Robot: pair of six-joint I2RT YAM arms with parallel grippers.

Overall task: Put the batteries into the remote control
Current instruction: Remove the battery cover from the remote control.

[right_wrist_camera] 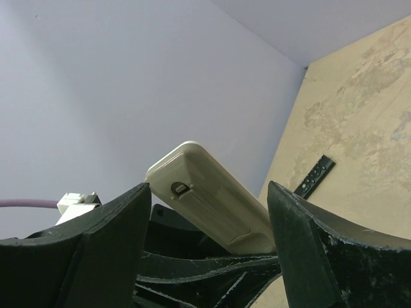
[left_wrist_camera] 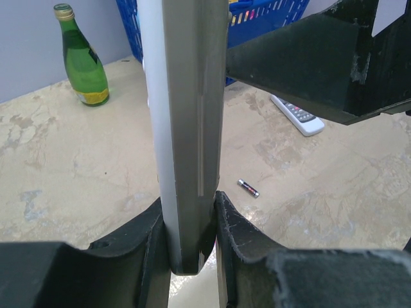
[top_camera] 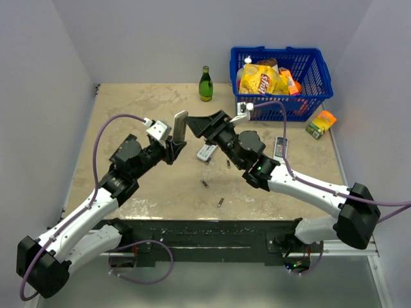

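- Grey back of the remote control (right_wrist_camera: 192,173) faces the right wrist camera. Its battery cover (right_wrist_camera: 215,212) looks seated with the latch closed, so the compartment is judged unopened.
- Left gripper (left_wrist_camera: 189,215): jaws clamped on the lower end of the remote control. It stands upright in the air above the middle of the table (top_camera: 128,109).
- Right gripper (right_wrist_camera: 209,187): jaws apart, one finger on each side of the remote's upper end. No contact shows in the wrist view.
- Batteries (top_camera: 205,183): four counted in the top view, all loose on the table in front of the arms and well apart from each other. More could be hidden under the arms.
- Progress, as a judgement: early. The remote is lifted and presented, but no battery is loaded.
- Left to do: open the cover, pick up each battery, seat it in the compartment, and refit the cover.
- Other remotes: two white remotes (top_camera: 205,153) lie flat on the table, one under the right arm and one farther right. One long black strip (right_wrist_camera: 314,176) also lies flat.
- Remaining items: one green bottle (top_camera: 205,83), upright at the far edge. One blue basket (top_camera: 308,102) holds snack bags. One small orange-and-green carton (top_camera: 321,124) lies beside the basket.
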